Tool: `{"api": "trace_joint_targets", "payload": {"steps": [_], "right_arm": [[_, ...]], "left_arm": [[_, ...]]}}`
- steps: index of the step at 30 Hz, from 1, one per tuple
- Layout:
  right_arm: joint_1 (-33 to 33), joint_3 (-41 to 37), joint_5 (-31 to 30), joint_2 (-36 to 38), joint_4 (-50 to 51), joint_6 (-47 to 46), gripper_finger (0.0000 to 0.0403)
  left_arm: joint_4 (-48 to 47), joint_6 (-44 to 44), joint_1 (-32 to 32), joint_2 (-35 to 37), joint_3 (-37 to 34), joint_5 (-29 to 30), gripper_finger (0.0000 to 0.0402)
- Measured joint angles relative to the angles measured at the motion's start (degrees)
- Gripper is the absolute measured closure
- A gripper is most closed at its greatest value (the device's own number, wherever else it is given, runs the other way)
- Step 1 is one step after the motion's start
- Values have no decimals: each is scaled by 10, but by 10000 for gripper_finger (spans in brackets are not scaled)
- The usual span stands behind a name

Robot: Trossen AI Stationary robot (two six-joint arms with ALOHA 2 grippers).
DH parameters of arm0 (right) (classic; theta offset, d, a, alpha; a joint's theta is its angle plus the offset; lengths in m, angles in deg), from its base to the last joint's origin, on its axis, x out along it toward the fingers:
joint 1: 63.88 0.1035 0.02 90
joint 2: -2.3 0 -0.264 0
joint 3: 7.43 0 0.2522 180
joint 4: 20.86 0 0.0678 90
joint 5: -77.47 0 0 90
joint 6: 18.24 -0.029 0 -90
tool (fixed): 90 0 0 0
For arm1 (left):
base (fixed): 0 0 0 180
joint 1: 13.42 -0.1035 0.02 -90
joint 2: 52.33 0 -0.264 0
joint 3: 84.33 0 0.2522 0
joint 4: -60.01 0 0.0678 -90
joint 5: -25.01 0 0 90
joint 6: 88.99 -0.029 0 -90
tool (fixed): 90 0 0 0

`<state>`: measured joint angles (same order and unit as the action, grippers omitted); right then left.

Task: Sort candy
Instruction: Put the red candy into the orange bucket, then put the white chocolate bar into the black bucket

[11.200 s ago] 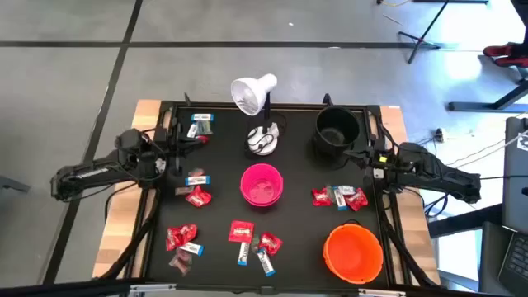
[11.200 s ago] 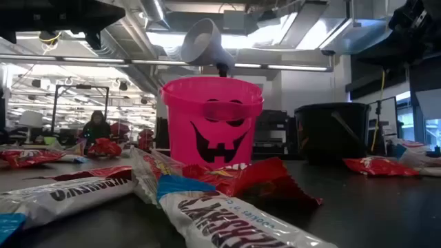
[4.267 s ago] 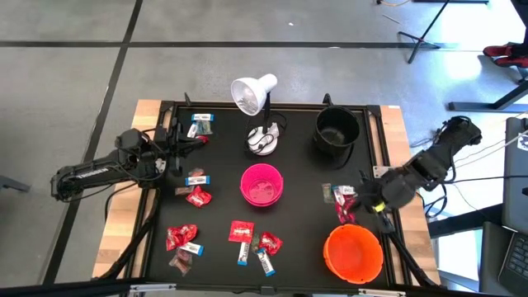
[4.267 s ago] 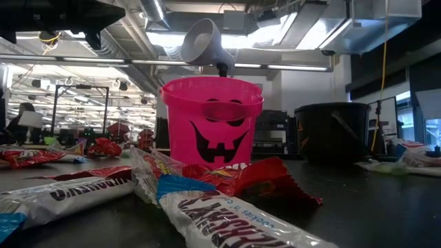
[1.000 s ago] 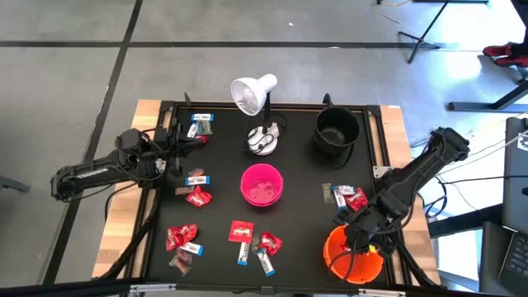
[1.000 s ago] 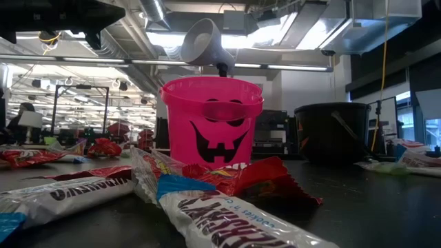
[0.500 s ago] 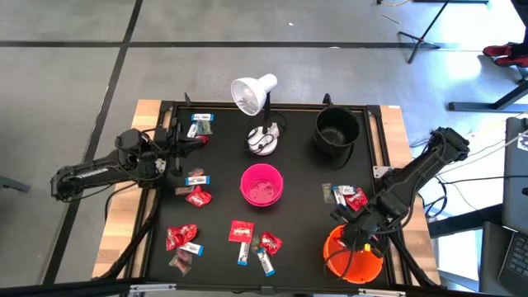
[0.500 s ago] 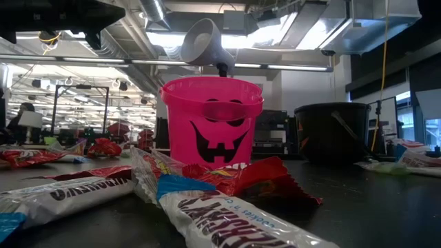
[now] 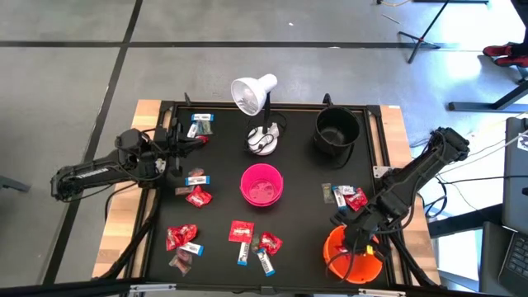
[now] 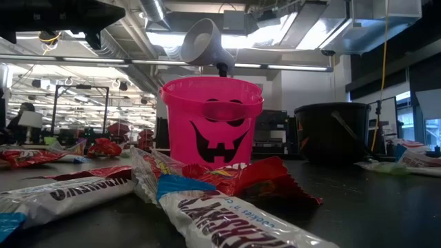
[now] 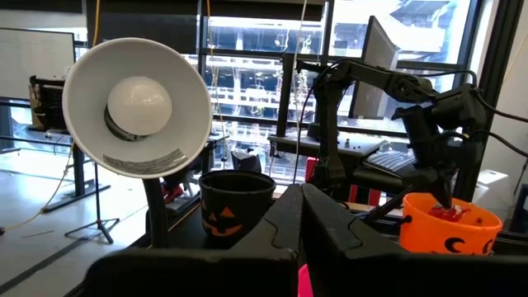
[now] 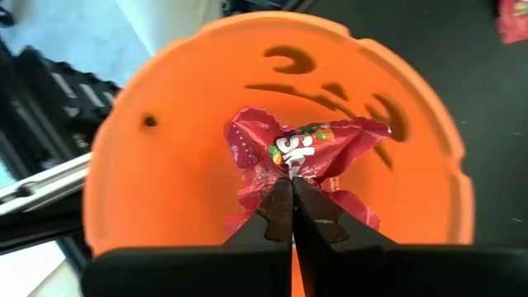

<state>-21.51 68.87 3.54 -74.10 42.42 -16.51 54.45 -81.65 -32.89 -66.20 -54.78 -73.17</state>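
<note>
1. Over the orange bucket [image 9: 353,254] at the table's near right corner, the right gripper [image 12: 290,191] hangs with its fingers pressed together on a red candy packet [image 12: 301,157] — the packet sits above the bucket's inside.
2. Near the front edge lie more sweets: a red and white-blue group [image 9: 254,241] in the middle and another group [image 9: 182,243] to the left.
3. At the centre stands the pink bucket [image 9: 261,183]; a few candies [image 9: 345,197] lie to its right, a few to its left.
4. Farther back, the left gripper [image 9: 186,141] rests at the left side, fingers closed on nothing — just beside the candy [image 9: 199,124] in the far left corner.
5. At the far edge stand the white lamp [image 9: 253,95] and the black bucket [image 9: 337,128].
</note>
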Motion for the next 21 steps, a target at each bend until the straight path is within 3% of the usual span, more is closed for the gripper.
{"api": "trace_joint_targets", "payload": {"steps": [7,10,21], "right_arm": [[0,0,29,0,-1,0,400],[0,0,41,0,-1,0,381],[0,0,55,0,13,-18,203]], "left_arm": [[0,0,0,0,0,0,400],[0,0,0,0,0,0,400],[0,0,0,0,0,0,400]]}}
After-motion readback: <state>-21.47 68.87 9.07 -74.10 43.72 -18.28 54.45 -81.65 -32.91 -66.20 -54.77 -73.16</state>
